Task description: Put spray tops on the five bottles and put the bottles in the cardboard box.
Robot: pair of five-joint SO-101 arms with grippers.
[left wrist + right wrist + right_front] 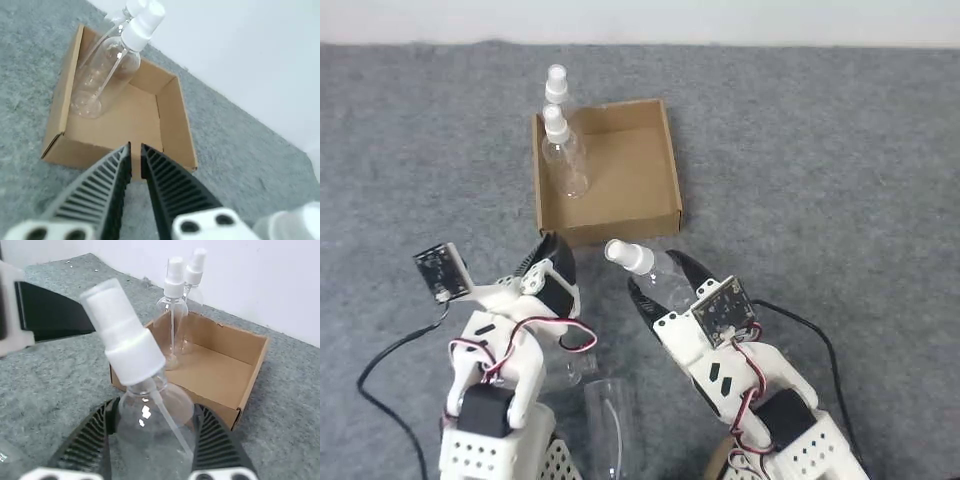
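Note:
The cardboard box (620,185) (170,115) (235,355) lies open at the middle of the table's far side. A clear bottle with a white spray top (564,150) (102,70) (171,315) stands in its far left corner. A second topped bottle (556,84) (193,282) stands in the box just in front of it. My right gripper (660,275) (150,412) is shut on a third topped bottle (665,280) (145,410) in front of the box. My left gripper (555,248) (136,147) is shut with nothing in it, pointing at the box's near wall.
A clear bottle with a spray tube in it lies between the two arm bases at the table's near edge. Grey carpet covers the table, with free room to the right of the box and to the far left.

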